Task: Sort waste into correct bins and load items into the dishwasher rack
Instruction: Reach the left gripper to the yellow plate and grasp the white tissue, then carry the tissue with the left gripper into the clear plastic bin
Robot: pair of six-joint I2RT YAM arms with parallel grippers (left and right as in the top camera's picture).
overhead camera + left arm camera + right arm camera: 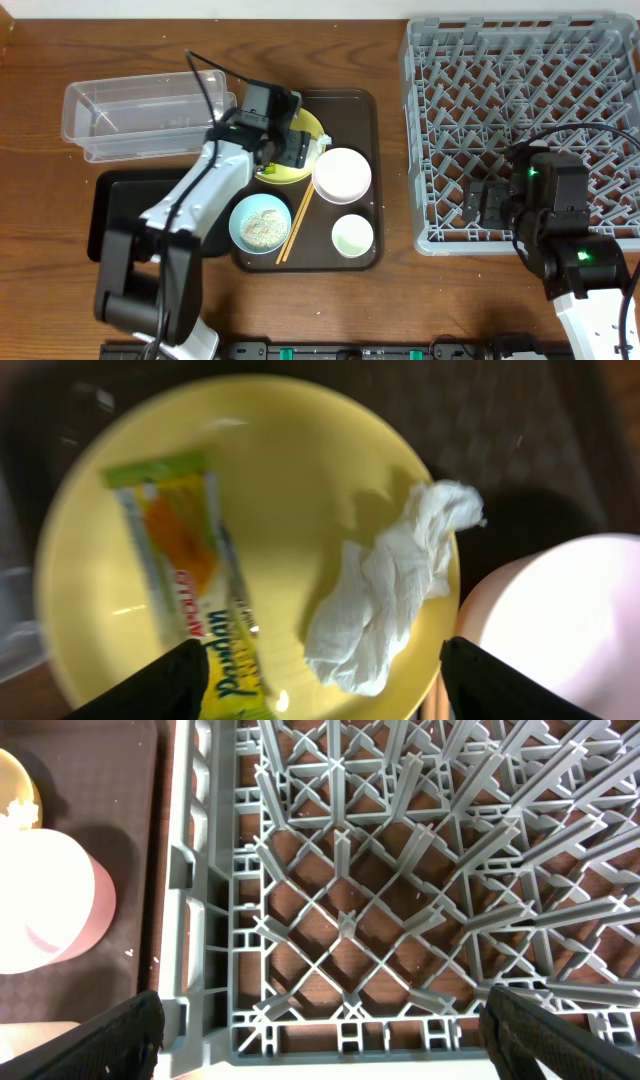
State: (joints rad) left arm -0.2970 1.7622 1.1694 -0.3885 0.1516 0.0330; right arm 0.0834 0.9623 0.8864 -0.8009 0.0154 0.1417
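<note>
The left end effector (335, 685) hangs over the yellow plate (300, 440) with its fingers well apart, gripping nothing. On the plate below, the snack wrapper (180, 550) runs toward one finger and the crumpled white scrap (390, 600) lies between the two. The plate sits at the far end of the brown serving tray (355, 100), with the white bowl (342, 174) just beside it on the right. The right end effector (330, 1040), spread wide and empty, hovers above the near-left corner of the dishwasher rack (520, 60).
</note>
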